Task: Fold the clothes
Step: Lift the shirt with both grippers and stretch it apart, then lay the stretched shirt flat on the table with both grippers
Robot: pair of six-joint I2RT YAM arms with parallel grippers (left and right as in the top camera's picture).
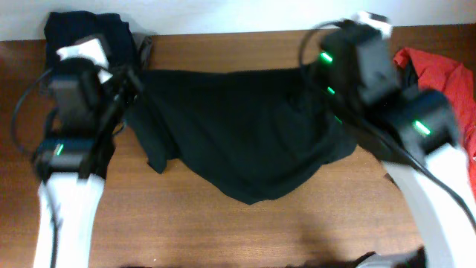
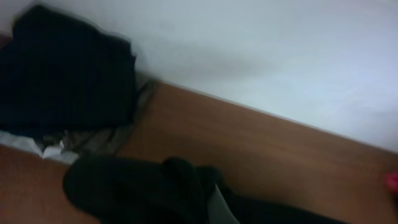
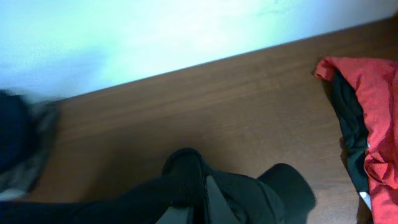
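Left wrist view: the left gripper [image 2: 206,200] has its jaws pressed together on a bunched edge of the large plain black fabric garment [image 2: 130,186], which wraps over the fingertips and hides most of them. In the right wrist view the right gripper [image 3: 200,198] is likewise clamped on a gathered fold of the same cloth. From overhead, the garment is stretched between the two grippers along its far edge. The rest of it sags toward the near side and lies on the table in a rough downward point, wrinkled on the left side.

This looks like the spreading step, with the piece held by two corners and no fold made so far. The next move probably calls for both grippers to open at this height so the limp cloth drops onto the table. The loose left flap may tuck under if the drop is uneven.

Beyond the grippers, a dark navy fabric bundle [image 1: 85,30] sits at the far left corner with a grey fabric piece [image 2: 102,140] beneath it. A red fabric garment [image 1: 446,78] lies at the far right, well apart from the black one. All of it rests on a brown wooden table [image 1: 223,234], which is backed by a plain white wall [image 2: 280,50].
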